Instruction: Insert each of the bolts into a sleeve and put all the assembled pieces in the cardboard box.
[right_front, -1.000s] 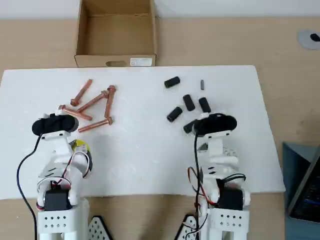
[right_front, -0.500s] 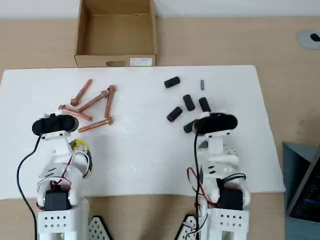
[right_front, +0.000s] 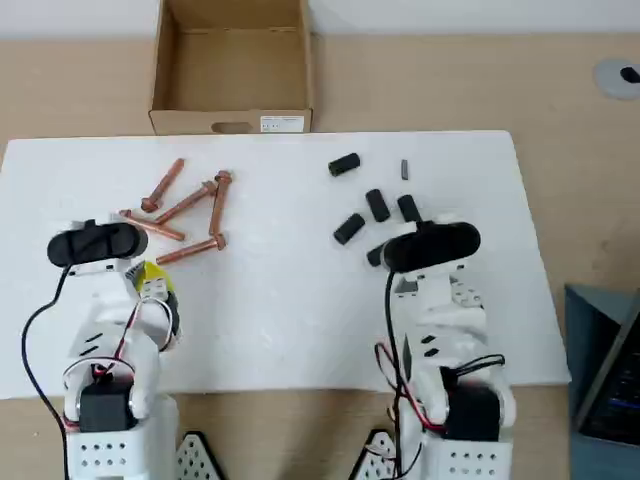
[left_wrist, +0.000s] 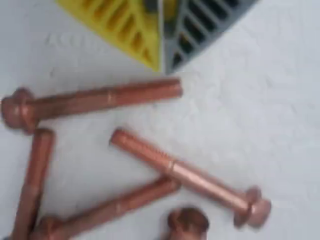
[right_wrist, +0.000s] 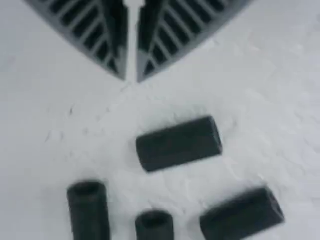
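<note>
Several copper bolts (right_front: 185, 203) lie loose on the left of the white mat (right_front: 280, 300). My left gripper (left_wrist: 161, 62) is shut and empty, its yellow and grey tips just short of the shank end of one bolt (left_wrist: 100, 100); another bolt (left_wrist: 190, 177) lies beyond it. Several black sleeves (right_front: 377, 205) lie on the right of the mat. My right gripper (right_wrist: 131, 75) is shut and empty, hovering close to one sleeve (right_wrist: 179, 144) lying on its side. The cardboard box (right_front: 232, 120) stands open and empty behind the mat.
A small dark pin (right_front: 404, 170) lies near the farthest sleeve (right_front: 344, 164). The mat's middle between the bolts and sleeves is bare. A dark object (right_front: 605, 370) sits off the mat at the right edge, and a grey disc (right_front: 618, 77) at the far right.
Both arms have lifted: their camera heads look larger from above. The left head has shifted left. Bolts and sleeves have not moved.
</note>
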